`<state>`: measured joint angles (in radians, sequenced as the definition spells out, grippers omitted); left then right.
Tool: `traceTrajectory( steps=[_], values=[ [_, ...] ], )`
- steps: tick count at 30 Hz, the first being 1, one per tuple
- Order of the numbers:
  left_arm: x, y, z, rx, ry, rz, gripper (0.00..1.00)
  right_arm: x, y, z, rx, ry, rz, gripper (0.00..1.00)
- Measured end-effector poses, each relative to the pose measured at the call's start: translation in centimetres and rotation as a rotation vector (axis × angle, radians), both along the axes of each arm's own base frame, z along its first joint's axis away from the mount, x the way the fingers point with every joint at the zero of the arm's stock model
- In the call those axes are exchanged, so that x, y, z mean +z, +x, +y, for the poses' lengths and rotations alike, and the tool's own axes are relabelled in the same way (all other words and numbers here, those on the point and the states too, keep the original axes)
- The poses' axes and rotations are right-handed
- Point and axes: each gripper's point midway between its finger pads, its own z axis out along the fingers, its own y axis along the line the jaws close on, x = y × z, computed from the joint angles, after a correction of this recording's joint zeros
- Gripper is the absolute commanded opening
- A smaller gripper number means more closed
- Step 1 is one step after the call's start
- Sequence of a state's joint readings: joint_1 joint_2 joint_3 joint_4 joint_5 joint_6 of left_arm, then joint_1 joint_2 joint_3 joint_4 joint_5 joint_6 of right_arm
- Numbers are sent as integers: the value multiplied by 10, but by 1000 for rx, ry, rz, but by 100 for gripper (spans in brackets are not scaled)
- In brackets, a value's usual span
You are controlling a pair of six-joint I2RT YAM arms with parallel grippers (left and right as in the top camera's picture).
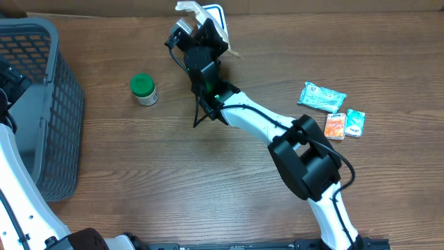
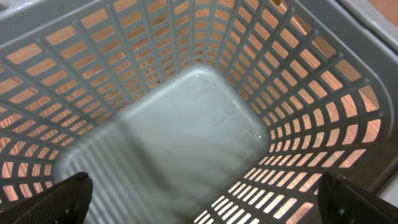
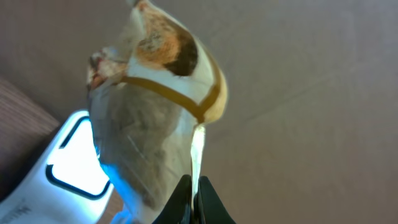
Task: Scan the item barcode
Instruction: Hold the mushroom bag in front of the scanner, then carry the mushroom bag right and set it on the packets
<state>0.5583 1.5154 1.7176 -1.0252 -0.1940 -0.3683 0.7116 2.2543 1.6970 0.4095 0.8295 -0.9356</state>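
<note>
- Pinched black fingertips (image 3: 186, 200) of the right end effector (image 3: 198, 194) clench the lower edge of a crinkled, translucent white packet with orange-brown print (image 3: 149, 118).
- From that grip the packet's long axis runs away from the fingertips. A white scanner with a blue-rimmed lit window (image 3: 74, 165) sits just right of it, at the far edge of the brown wooden tabletop (image 1: 208, 180).
- Its printed face probably turns toward that window, but no code is legible.
- Well apart at the left, the left end effector (image 2: 208, 202) hangs spread wide and empty over a grey plastic lattice basket (image 2: 298, 93).
</note>
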Motion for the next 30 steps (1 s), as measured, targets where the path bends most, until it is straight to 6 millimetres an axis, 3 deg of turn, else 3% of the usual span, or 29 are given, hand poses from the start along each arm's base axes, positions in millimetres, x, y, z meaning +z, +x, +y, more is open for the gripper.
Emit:
traceTrajectory(
  steps=[3,9,13,16,20,22,24,30],
  values=[
    [0,0,0,0,0,0,100,10,-14,-5,-9,-3,71,4],
    [0,0,0,0,0,0,100,39,-76,-8,79,98,298,4],
    [0,0,0,0,0,0,100,61,-120,-14,159,306,452,4],
    [0,0,0,-1,0,0,100,60,-148,-30,172,459,612,4],
    [0,0,0,0,0,0,100,52,-176,-66,117,655,827,4],
    [0,0,0,0,0,0,100,38,-187,-97,17,749,952,4],
    [0,0,0,0,0,0,100,29,-187,-117,-49,795,996,4],
    [0,0,0,0,-1,0,100,-22,-170,-216,-349,989,1033,4]
  ],
)
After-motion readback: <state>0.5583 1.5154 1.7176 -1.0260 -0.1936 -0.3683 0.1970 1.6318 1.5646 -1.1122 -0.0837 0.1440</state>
